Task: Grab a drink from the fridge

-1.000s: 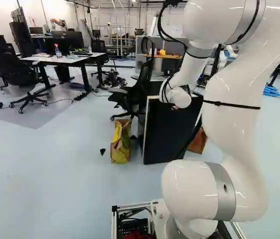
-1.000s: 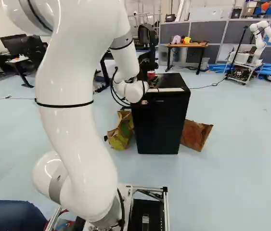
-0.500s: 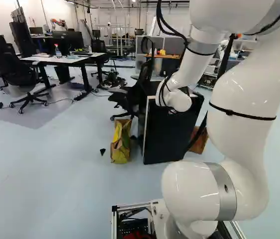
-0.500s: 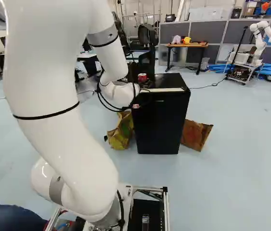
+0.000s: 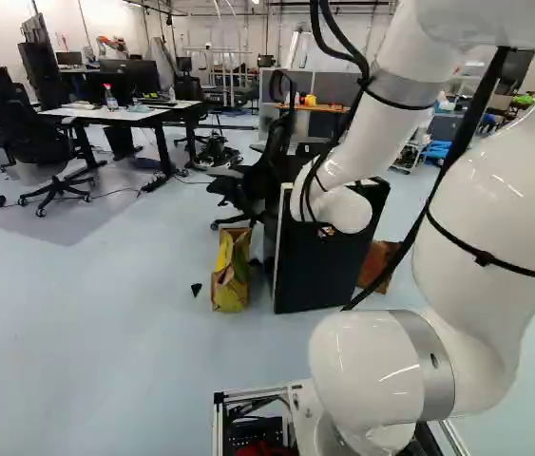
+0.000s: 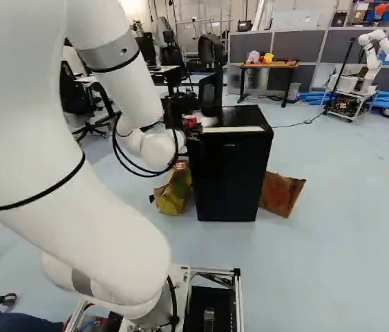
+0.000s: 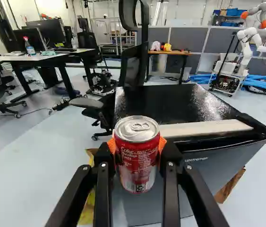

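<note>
Gripper (image 7: 137, 144) clamped can-wide on the red can (image 7: 137, 163), fridge (image 6: 230, 176) looks shut, grab seems done, maybe carry-off left

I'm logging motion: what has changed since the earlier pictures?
In the right base view, the white arm and the red-and-silver can held in its black gripper have moved left and down together. The metal-framed base, black fridge, yellow-green paper bag and brown paper bag stayed.
</note>
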You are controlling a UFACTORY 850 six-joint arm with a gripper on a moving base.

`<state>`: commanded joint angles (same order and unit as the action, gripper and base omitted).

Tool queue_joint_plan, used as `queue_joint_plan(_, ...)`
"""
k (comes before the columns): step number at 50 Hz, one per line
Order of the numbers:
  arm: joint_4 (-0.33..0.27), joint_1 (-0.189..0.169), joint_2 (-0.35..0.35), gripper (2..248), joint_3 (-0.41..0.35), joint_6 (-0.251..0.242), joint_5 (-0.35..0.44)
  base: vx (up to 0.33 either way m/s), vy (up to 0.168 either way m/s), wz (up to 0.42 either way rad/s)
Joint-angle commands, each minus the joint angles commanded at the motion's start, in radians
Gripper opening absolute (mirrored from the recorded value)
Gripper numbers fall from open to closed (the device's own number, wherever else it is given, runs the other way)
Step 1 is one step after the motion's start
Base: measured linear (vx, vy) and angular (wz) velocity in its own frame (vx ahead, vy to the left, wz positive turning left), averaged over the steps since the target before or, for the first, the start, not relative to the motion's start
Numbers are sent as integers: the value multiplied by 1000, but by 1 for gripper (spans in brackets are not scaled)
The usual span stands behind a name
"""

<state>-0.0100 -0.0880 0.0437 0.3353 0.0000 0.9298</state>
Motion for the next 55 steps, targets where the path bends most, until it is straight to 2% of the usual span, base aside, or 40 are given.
queue_joint_plan(27, 6, 57, 153, 100, -161, 0, -37, 0, 0, 0)
queue_joint_plan(55, 10, 85, 229, 100, -241, 0, -56, 0, 0, 0)
